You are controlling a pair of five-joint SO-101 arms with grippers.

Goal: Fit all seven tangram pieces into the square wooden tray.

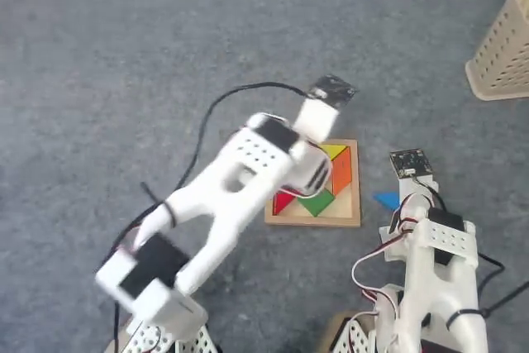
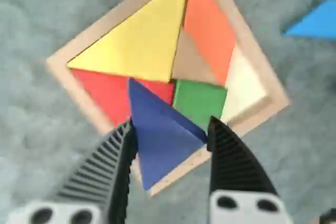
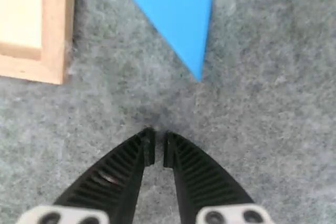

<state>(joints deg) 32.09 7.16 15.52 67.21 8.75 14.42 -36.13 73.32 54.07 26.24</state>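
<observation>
From above, the left arm (image 1: pixel 240 179) stretches out over the square wooden tray (image 1: pixel 355 208) on the grey counter (image 1: pixel 107 72). The right arm (image 1: pixel 434 245) is just beside the tray, with a light blue triangle (image 1: pixel 385 199) lying flat close by. Seen from the left wrist, the left end effector (image 2: pixel 170 126) is clamped across the two edges of a dark blue triangle (image 2: pixel 160 140). It holds the piece tilted over the tray's near rim, overlapping the red piece (image 2: pixel 102 93). Beyond its tips lie the yellow triangle (image 2: pixel 136 45), the orange piece (image 2: pixel 210 24) and the green square (image 2: pixel 199 100). Seen from the right wrist, the right end effector (image 3: pixel 156 142) has its fingers together on nothing, and the light blue triangle sits straight ahead of the tips. These pieces look thin, stiff, light and smooth-faced. I'd say the flat one is best pinched across opposite edges near its widest part, as a narrow point could slip out.
</observation>
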